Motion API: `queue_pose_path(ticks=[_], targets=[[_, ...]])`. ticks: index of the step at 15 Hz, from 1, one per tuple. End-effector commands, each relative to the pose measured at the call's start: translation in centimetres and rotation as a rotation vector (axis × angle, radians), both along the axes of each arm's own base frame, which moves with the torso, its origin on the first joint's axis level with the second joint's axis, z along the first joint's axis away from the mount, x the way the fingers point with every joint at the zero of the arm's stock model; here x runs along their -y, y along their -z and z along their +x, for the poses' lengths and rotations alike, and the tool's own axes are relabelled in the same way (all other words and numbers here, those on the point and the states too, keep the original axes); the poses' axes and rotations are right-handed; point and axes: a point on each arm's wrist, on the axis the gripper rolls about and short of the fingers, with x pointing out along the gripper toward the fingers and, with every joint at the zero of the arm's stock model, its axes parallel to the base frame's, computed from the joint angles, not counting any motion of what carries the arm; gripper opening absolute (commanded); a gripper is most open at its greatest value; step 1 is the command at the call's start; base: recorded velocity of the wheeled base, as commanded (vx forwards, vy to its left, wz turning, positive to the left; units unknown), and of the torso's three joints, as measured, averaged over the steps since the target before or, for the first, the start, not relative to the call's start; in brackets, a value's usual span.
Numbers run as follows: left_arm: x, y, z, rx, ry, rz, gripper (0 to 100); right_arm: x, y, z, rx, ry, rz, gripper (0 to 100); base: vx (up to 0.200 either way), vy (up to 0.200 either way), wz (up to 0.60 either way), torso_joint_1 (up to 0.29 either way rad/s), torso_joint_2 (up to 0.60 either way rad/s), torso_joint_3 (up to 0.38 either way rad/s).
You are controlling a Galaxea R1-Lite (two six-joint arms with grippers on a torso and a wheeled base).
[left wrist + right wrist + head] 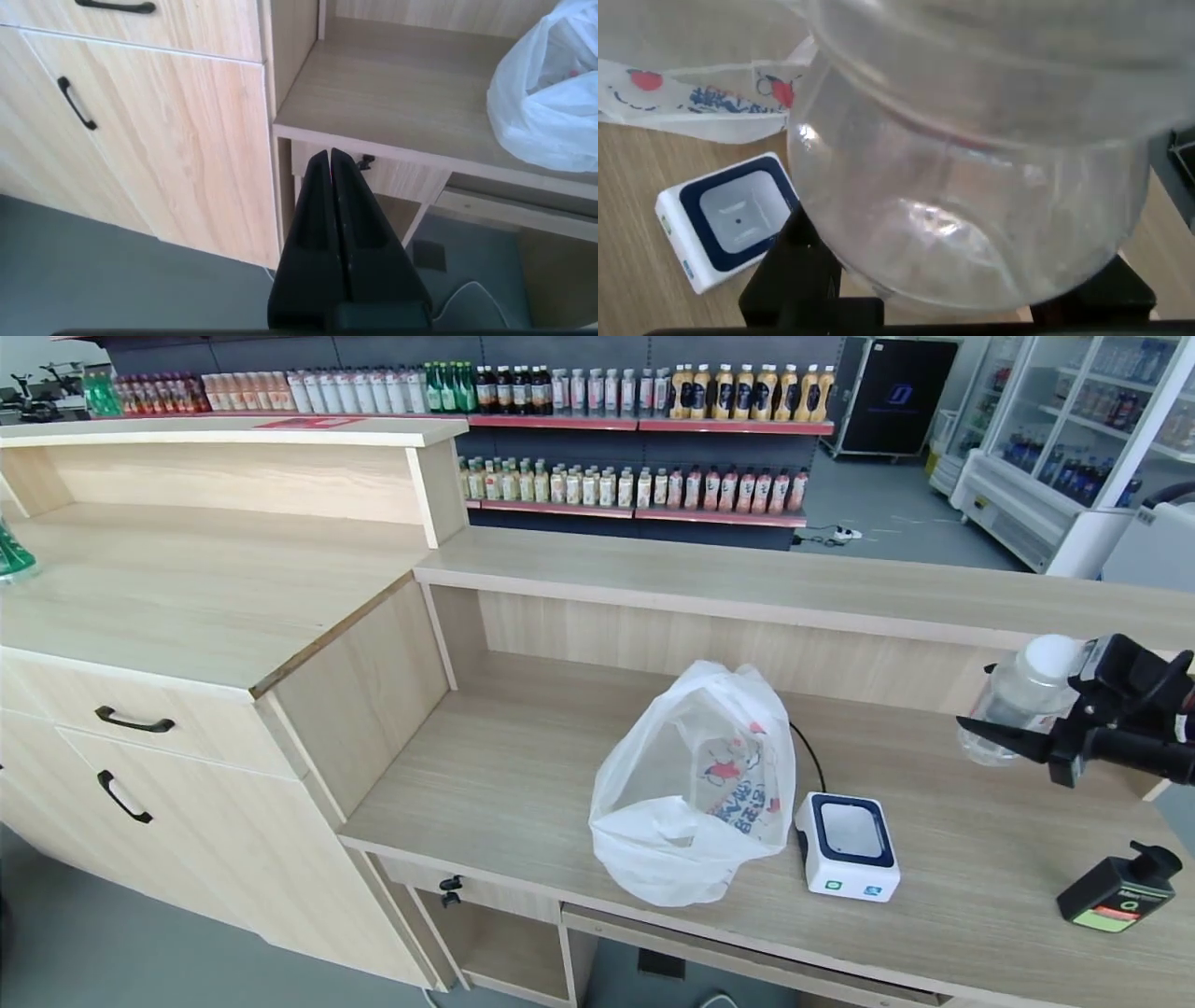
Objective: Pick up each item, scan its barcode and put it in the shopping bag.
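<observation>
My right gripper (1041, 709) is shut on a clear plastic bottle (1018, 695) with a white cap, held in the air above the right end of the counter. Seen close in the right wrist view, the clear bottle (971, 187) hangs to the right of the white barcode scanner (733, 229). The scanner (848, 845) lies flat on the counter just right of the white shopping bag (695, 784), whose mouth gapes open. A black bottle (1116, 891) stands at the counter's front right. My left gripper (332, 187) is shut on nothing, held higher than the counter top.
A raised ledge (747, 579) runs along the back of the counter. To the left is a taller cabinet (187, 616) with drawers and black handles (133, 721). A black cable (810, 751) runs from the scanner behind the bag. Drink shelves line the room behind.
</observation>
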Motion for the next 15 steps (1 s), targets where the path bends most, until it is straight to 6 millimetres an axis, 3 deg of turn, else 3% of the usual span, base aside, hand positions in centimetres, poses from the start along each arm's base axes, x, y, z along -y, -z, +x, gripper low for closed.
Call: queue_pose_path(ticks=[1,10,15], targets=[[0.0,0.0,0.0,0.000,-0.002,-0.001,0,0.4,2.9,1.4,-0.056,-0.076,0.005,0,0.000,0.000,0.00,0.000,0.00,0.000],[0.0,0.0,0.0,0.000,-0.002,-0.001,0,0.3,6.2,2.9,-0.059,-0.254,0.005,0,0.000,0.000,0.00,0.000,0.00,0.000],[0.0,0.0,0.0,0.000,-0.002,-0.001,0,-0.9,7.1,5.4,-0.026,-0.340,-0.020,0,0.000,0.000,0.00,0.000,0.00,0.000]])
